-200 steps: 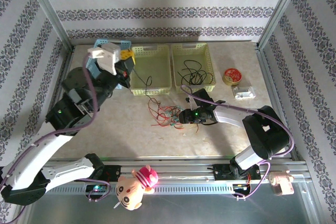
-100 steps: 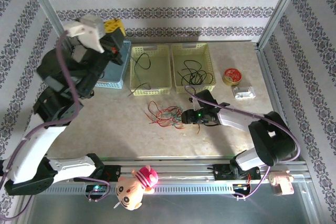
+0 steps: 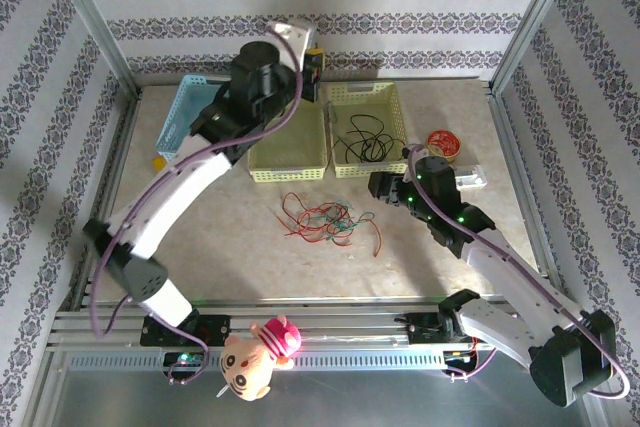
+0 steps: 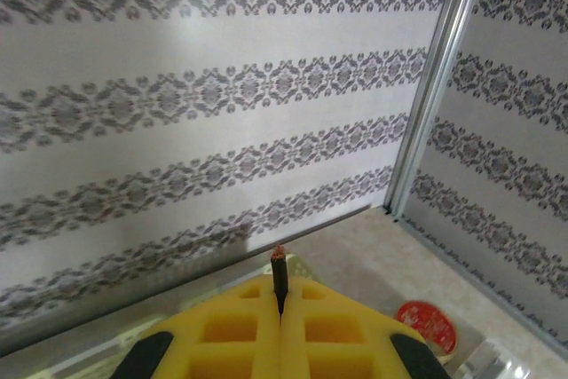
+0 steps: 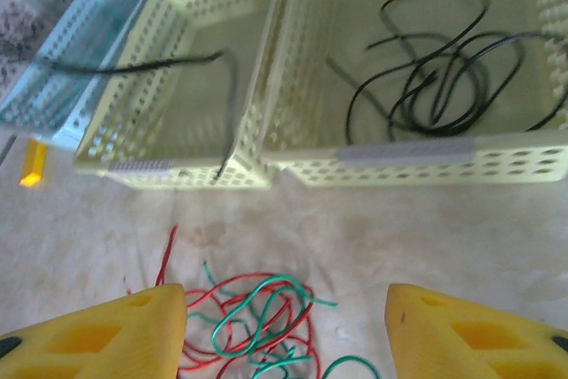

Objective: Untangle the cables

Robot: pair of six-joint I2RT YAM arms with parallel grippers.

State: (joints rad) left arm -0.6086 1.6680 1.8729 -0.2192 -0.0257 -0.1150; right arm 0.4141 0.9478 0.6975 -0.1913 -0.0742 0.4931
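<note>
no legible text, labels or numbers

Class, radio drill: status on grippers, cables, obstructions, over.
Left gripper shut on a black cable end, high by the back wall. Right gripper open, aimed at red-green tangle on table. Nothing blocking it.

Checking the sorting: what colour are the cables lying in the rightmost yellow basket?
Black; the cables show best in right wrist view.

Reaches high and far forward with left arm [image 3: 190, 182], left end effector [image 4: 280, 303] pinched tight on thin black cable [image 4: 279, 264]. Lifts right arm [image 3: 500, 257], right end effector [image 5: 284, 326] partly open.
</note>
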